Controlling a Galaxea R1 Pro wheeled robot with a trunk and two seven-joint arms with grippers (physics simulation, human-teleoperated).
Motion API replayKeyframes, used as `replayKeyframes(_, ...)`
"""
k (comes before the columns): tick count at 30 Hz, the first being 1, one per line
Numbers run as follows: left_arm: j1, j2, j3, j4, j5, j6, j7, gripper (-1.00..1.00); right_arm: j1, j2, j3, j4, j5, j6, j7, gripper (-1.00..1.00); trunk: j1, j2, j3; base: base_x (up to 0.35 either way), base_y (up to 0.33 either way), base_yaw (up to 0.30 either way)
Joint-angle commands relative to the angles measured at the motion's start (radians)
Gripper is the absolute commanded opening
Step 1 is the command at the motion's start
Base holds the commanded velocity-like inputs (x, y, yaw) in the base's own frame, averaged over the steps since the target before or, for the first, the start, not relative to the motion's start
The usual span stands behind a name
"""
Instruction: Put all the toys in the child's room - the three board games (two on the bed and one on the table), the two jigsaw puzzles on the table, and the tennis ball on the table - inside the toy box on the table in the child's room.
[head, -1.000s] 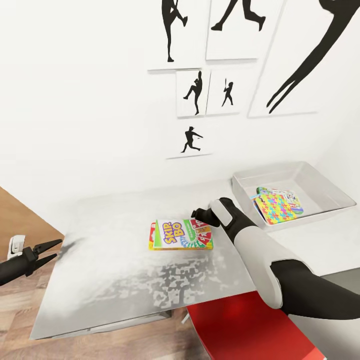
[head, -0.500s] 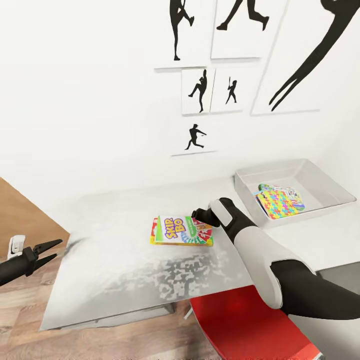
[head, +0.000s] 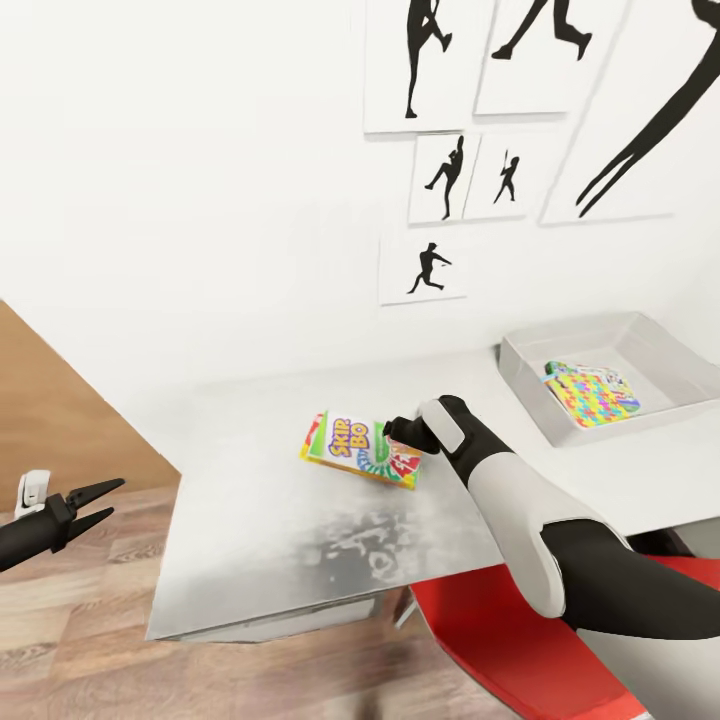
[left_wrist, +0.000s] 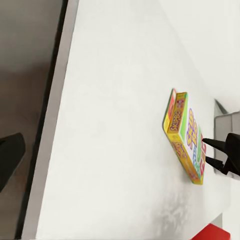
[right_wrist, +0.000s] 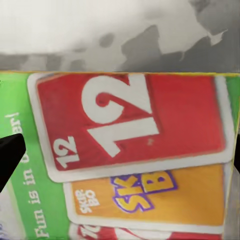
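Right now my right fingers (head: 392, 433) are set around the near-right end of the Skip-Bo board game (head: 362, 450), spread about as wide as that box's short side; in the right wrist view a black tip (right_wrist: 9, 152) shows at each side of the printed lid (right_wrist: 131, 150), with its red 12 card and orange card filling the frame, and I cannot tell whether the tips actually press the box. From the left wrist view the same fingers (left_wrist: 214, 151) sit at the end of the box (left_wrist: 186, 136), one tip above the lid and one lower, and the box looks lifted at one long edge, tilted off the surface (left_wrist: 115, 125). It lies about midway across the white surface (head: 260, 500), between the wall edge and the front edge, well apart from the toy box (head: 530, 385) that stands toward the right end by the wall. Inside the toy box lies a jigsaw puzzle (head: 595, 392) with another printed board partly under it. My left fingers (head: 95, 503) hang off the left end of the surface over the wood floor (head: 90, 620), parted in a narrow V and holding nothing. Black baseball-player silhouette pictures (head: 437, 178) hang on the white wall above, and a red seat (head: 500, 640) shows below the front edge under my right arm.
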Motion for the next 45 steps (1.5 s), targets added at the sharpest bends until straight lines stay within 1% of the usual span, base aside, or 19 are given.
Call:
replayKeyframes(1, -0.001, 0.0, 0.001, 0.001, -0.002, 0.004, -0.005, 1.0, -0.001, 0.0, 0.004, -0.001, -0.013, 0.002, -0.009, 1.0, 0.001, -0.002, -0.002, 0.024, 0.287, 0.0)
replayKeyframes(12, -0.001, -0.001, 0.0, 0.001, -0.001, 0.003, -0.005, 1.0, -0.001, 0.0, 0.004, -0.001, -0.013, 0.002, -0.009, 1.0, 0.001, -0.002, -0.002, 0.016, 0.287, 0.0)
replayKeyframes(23, -0.001, -0.001, -0.001, 0.001, -0.001, 0.002, -0.005, 1.0, -0.001, 0.0, 0.004, -0.001, -0.013, 0.002, -0.009, 1.0, 0.001, -0.002, -0.002, -0.019, 0.162, 0.0)
replayKeyframes(29, -0.001, -0.001, -0.001, 0.001, -0.001, 0.002, -0.005, 1.0, 0.0, 0.0, 0.004, -0.003, -0.013, 0.0, -0.009, 1.0, 0.001, -0.002, 0.0, -0.001, 0.049, -0.015)
replayKeyframes(45, -0.001, -0.001, -0.001, 0.001, -0.001, 0.002, -0.005, 1.0, 0.009, 0.0, 0.004, -0.01, -0.013, 0.0, -0.009, 1.0, 0.001, -0.002, 0.023, 0.0, 0.002, -0.091)
